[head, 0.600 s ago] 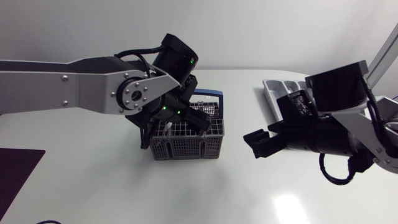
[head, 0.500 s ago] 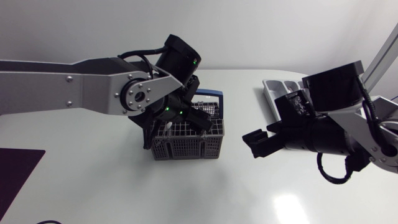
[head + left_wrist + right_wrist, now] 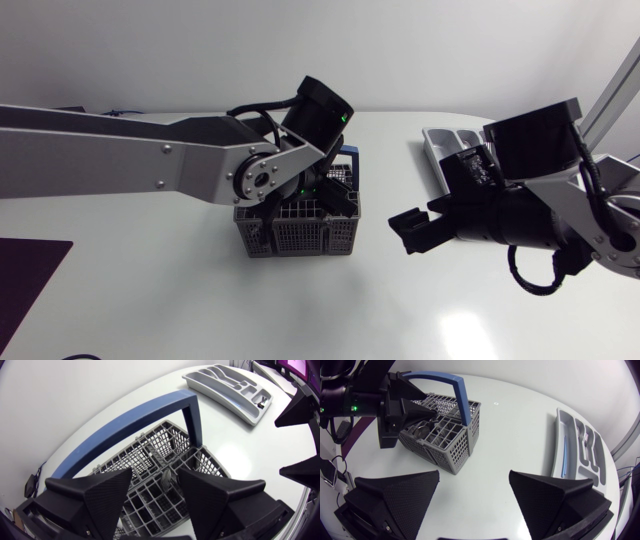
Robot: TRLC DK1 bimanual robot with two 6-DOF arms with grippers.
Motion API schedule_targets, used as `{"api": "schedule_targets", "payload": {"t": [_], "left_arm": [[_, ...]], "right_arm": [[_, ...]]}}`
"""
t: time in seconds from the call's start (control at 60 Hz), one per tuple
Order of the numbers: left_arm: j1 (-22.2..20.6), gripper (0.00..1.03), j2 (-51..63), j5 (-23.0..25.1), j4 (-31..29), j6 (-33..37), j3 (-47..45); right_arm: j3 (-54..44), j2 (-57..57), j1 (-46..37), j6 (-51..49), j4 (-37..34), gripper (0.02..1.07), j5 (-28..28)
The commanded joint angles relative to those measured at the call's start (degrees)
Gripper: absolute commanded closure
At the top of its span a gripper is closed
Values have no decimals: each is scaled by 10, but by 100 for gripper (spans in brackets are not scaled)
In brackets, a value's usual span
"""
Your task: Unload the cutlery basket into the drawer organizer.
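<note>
The left jaws stand spread, tips down at the top of the cutlery basket, a metal utensil in the gap between them. Whether either jaw touches it I cannot tell. The basket's blue handle arches just ahead, and the left arm stretches in long and low over the tabletop. The right jaws are spread too, holding nothing. The right arm is bent, with the basket well ahead of its jaws and the drawer organizer off to one side.
</note>
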State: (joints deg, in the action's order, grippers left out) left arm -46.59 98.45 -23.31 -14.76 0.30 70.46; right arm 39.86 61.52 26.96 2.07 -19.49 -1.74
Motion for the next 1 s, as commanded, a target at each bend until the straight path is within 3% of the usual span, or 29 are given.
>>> {"api": "schedule_targets", "payload": {"t": [0.0, 0.25, 0.417, 0.6, 0.7, 0.983], "left_arm": [[-3, 45, 19, -14, 7, 15, 0], [-3, 59, 26, -18, 7, 16, -6], [-6, 81, 30, -24, 7, 16, -9], [-11, 89, 31, -24, 7, 18, -13], [-15, 99, 31, -24, 7, 23, -15], [-23, 99, 24, -28, 7, 27, -16]], "right_arm": [[1, 4, 4, -8, 5, 7, 0], [-3, 4, 4, -8, 5, 7, -1], [-6, 2, 4, -9, 4, 7, 0], [-9, 0, 4, -9, 4, 7, 0], [-11, 0, 5, -10, 4, 7, 0], [-14, -1, 5, -11, 4, 7, 0]]}}
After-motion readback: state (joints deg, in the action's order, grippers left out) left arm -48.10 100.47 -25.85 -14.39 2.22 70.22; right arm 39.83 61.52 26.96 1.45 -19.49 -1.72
